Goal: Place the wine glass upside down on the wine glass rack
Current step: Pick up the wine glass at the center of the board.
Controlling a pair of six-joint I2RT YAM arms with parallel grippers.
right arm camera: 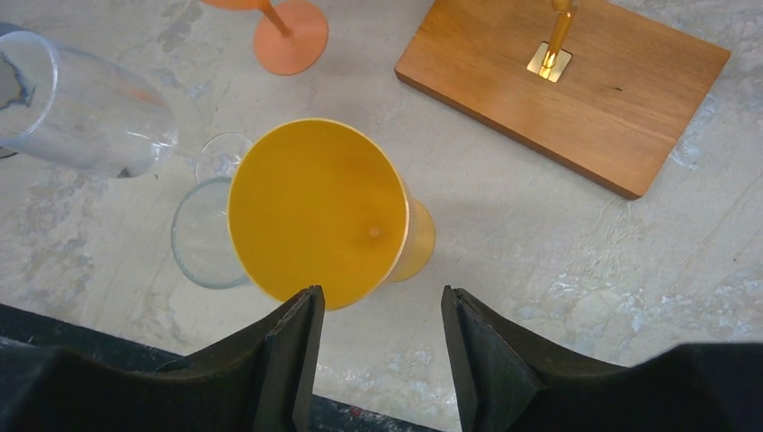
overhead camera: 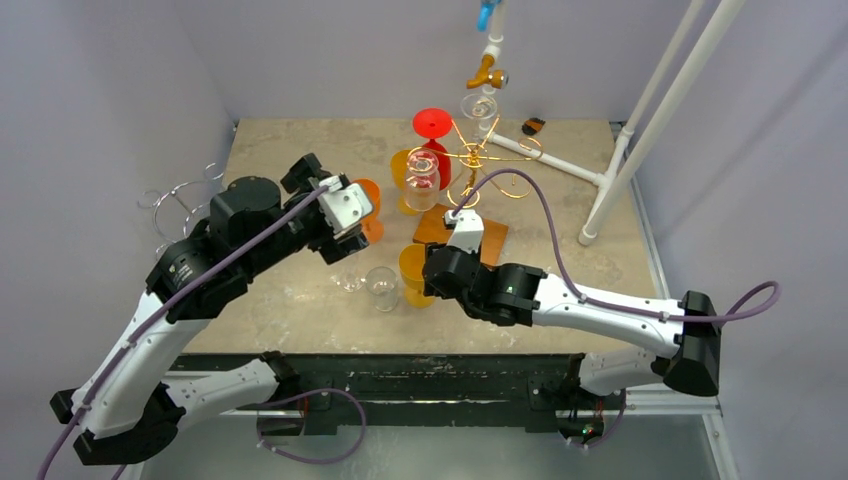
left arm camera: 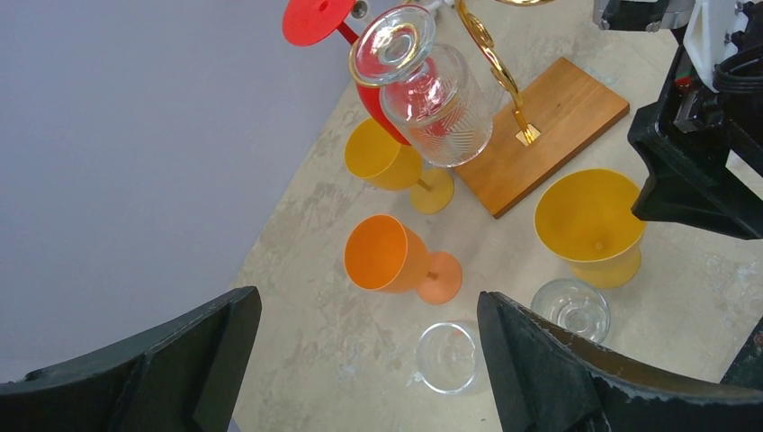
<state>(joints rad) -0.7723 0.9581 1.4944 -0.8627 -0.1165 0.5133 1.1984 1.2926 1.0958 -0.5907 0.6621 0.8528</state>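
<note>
The gold wire rack (overhead camera: 478,160) stands on a wooden base (left arm camera: 540,135) at mid table. A red glass (overhead camera: 432,124) and a clear glass (left arm camera: 432,94) hang on it upside down. On the table stand an orange glass (left arm camera: 387,256), two yellow glasses (left arm camera: 589,220) (left arm camera: 387,153) and two clear glasses (left arm camera: 447,357) (left arm camera: 570,309). My left gripper (left arm camera: 369,360) is open and empty, high above the nearer clear glass. My right gripper (right arm camera: 378,306) is half open, empty and closing, at the front yellow glass (right arm camera: 315,211), whose rim is by the left fingertip.
A second wire rack (overhead camera: 180,200) hangs off the table's left edge. White pipes (overhead camera: 650,120) with fittings rise at the back right. The table's dark front edge (right arm camera: 90,333) runs close under my right gripper. The two arms are close together at mid table.
</note>
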